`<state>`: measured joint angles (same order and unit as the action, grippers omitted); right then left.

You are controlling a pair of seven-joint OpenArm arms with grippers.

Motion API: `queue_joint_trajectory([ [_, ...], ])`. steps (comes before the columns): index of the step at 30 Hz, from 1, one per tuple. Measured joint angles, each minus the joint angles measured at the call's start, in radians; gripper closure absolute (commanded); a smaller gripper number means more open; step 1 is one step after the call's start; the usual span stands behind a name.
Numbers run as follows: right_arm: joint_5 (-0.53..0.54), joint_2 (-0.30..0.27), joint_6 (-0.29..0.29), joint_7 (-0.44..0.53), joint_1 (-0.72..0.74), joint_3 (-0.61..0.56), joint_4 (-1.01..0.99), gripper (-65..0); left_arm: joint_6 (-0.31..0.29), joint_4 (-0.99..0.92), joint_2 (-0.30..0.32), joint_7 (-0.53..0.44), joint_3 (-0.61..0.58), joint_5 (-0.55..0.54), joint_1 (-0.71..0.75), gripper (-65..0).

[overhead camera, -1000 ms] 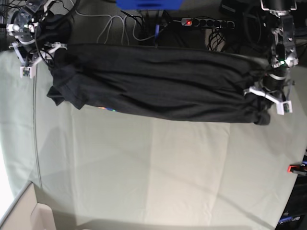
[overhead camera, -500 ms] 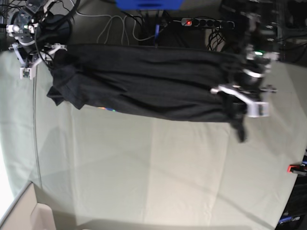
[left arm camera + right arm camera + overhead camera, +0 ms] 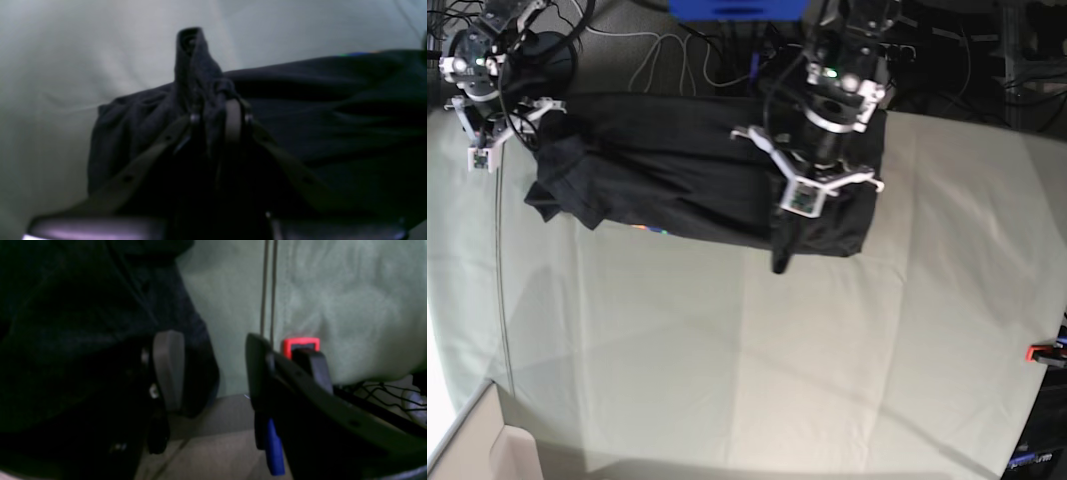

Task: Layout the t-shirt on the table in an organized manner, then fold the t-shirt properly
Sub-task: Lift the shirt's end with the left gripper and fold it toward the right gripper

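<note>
so the t-shirt (image 3: 677, 170) is lying along the far edge of the table (image 3: 777, 360), bunched into a long dark strip with its right end doubled back over itself, so it's only covering the left and middle part of that far edge. A tiny bit of rainbow print is peeking out along the near hem on the left. The left gripper (image 3: 812, 180) is sitting over the middle of the scene, right on top of the folded-over end, and in the left wrist view its fingers (image 3: 233, 120) are pinched together on a wad of the dark fabric (image 3: 200, 76) that's sticking up between them. The right gripper (image 3: 489, 128) is hanging out at the far left corner by the shirt's left end, and in the right wrist view its jaws are standing apart with nothing between them, one finger (image 3: 168, 368) lying against the dark cloth (image 3: 83, 323). A small red clamp (image 3: 300, 345) is showing just behind the other finger there, and another red clamp (image 3: 1042, 351) is sitting at the right edge of the table, well away from the shirt
</note>
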<state>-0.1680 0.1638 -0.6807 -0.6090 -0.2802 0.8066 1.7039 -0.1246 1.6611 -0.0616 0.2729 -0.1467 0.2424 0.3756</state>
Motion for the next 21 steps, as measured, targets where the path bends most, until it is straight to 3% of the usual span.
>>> queue_joint_trajectory([
  [6,0.0,0.0,0.0,0.0,0.0,-0.003,0.0,-30.2,0.0,-0.005,-0.001,0.005,-0.099,0.015,-0.018,-1.2],
  [21,0.0,0.0,0.0,0.0,0.0,-0.005,0.0,-30.3,0.0,-0.123,-0.003,0.007,-0.192,0.014,-0.095,-2.1],
])
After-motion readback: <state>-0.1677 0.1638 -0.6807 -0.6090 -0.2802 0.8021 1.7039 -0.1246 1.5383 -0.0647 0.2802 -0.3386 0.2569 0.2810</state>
